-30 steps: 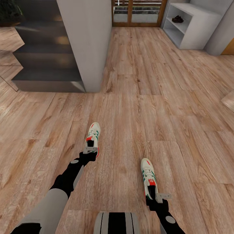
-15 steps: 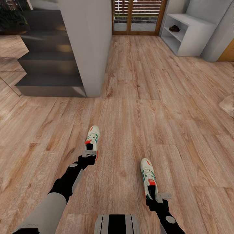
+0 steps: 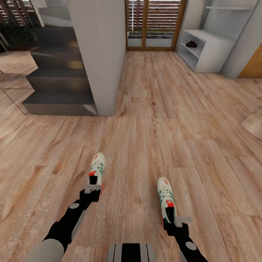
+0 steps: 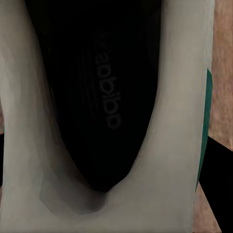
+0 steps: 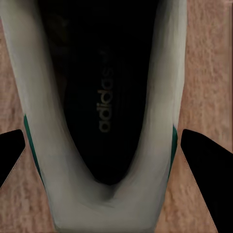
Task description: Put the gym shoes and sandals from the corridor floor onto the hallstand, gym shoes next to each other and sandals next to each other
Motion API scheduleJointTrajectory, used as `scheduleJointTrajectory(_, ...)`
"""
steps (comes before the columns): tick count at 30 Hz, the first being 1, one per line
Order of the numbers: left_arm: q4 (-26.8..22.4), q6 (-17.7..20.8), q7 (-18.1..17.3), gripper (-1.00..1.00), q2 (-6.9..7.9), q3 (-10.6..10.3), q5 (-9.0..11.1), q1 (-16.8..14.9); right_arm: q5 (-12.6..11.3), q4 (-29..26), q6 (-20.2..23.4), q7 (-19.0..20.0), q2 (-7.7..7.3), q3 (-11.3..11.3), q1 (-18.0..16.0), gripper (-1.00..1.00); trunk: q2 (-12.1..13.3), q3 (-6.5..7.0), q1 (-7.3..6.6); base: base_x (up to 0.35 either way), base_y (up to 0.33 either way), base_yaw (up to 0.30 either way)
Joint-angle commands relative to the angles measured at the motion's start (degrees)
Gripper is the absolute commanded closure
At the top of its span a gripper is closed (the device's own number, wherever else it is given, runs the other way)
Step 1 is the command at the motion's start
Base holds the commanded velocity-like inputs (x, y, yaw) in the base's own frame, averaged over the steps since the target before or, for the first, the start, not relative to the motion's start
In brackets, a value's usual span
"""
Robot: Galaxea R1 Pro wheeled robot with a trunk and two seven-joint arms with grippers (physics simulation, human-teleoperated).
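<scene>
I hold one gym shoe in each gripper, heel toward me, toes pointing ahead, over the corridor floor [image 3: 153,120]. My left gripper [image 3: 93,185] is shut on the heel of the left gym shoe [image 3: 96,168]. My right gripper [image 3: 171,218] is shut on the heel of the right gym shoe [image 3: 166,194]. In the left wrist view the shoe's white collar [image 4: 160,160] and dark insole lie between the black fingers [image 4: 216,189]. The right wrist view has the other shoe [image 5: 145,165] between its fingers [image 5: 208,160]. The hallstand [image 3: 213,51] stands far ahead at the right, with a small dark brown sandal shape [image 3: 191,44] on a shelf.
A grey pillar [image 3: 98,54] and dark stair steps [image 3: 58,94] stand ahead at the left. A wood-framed glass door [image 3: 153,22] closes the far end of the corridor. A wooden edge [image 3: 254,123] juts in at the right. Wood floor runs between the pillar and the hallstand.
The whole view has shifted, so the camera has moved; the hallstand and stairs sit lower in the picture. My left arm has drawn back toward my body with its shoe. The right arm holds still.
</scene>
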Motion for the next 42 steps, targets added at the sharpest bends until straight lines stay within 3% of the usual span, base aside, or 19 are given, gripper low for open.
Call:
scheduleJointTrajectory(1,-0.15,0.0,-0.36,1.0,0.77,0.32,-0.26,1.25,0.57,0.04,-0.17,-0.03,0.07,-0.35,-0.02,1.0,0.0,0.2,-0.03,0.0,0.0,0.0)
scheduleJointTrajectory(5,-0.05,-2.13,-0.31,1.0,2.66,2.16,0.61,4.56,0.57,-0.04,-0.21,-0.06,0.14,-0.14,-0.02,1.0,0.06,1.08,-0.14,0.0,0.0,0.0)
scheduleJointTrajectory(7,0.31,-5.98,-0.45,1.0,3.3,5.28,0.76,7.87,0.62,-0.47,-1.22,-0.06,0.12,-0.03,-0.02,1.0,0.08,1.53,-0.19,0.0,0.0,0.0)
scheduleJointTrajectory(10,0.55,-9.03,-0.49,1.0,3.54,7.13,0.68,10.75,0.66,-0.62,-3.29,-0.09,0.07,-0.01,-0.02,1.0,0.12,2.19,-0.27,0.0,0.0,0.0)
scheduleJointTrajectory(11,0.63,-11.77,-0.34,1.0,3.93,8.17,0.7,13.31,0.72,-0.59,-4.39,-0.15,-0.07,-0.1,-0.02,1.0,0.14,2.42,-0.29,0.0,0.0,0.0)
scheduleJointTrajectory(14,0.67,-14.27,-0.23,1.0,4.31,9.52,0.79,15.08,0.75,-0.58,-4.79,-0.18,-1.47,-0.12,-0.02,1.0,0.18,3.24,-0.37,0.0,0.0,-0.019)
scheduleJointTrajectory(18,0.78,-15.79,-0.21,1.0,4.46,12.09,0.82,17.1,0.73,-0.24,-4.96,-0.25,-4.54,-0.14,0.01,1.0,0.23,4.44,-0.47,0.0,0.0,-0.051)
scheduleJointTrajectory(23,2.75,-18.92,-0.21,1.0,4.49,14.07,0.9,19.8,0.67,-0.02,-5.1,-0.29,-6.01,-0.17,0.29,1.0,0.3,5.97,-0.6,0.0,0.0,-0.034)
scheduleJointTrajectory(29,8.43,-26.59,-0.26,1.0,4.5,15.35,0.84,21.36,0.66,0.06,-7.2,-0.29,-6.31,-0.17,2.33,1.0,0.38,7.83,-0.76,0.0,0.0,-0.006)
scheduleJointTrajectory(35,10.58,-28.74,-0.23,1.0,4.5,15.6,0.91,21.87,0.66,0.94,-10.73,-0.23,-6.28,-0.17,4.89,1.0,2.4,9.48,-1.88,0.0,0.0,0.0)
scheduleJointTrajectory(42,11.03,-29.27,-0.29,1.0,4.3,15.51,0.87,22.74,0.58,6.05,-16.09,-0.23,-6.09,-0.12,5.78,1.0,5.2,11.36,-3.42,0.0,0.0,0.0)
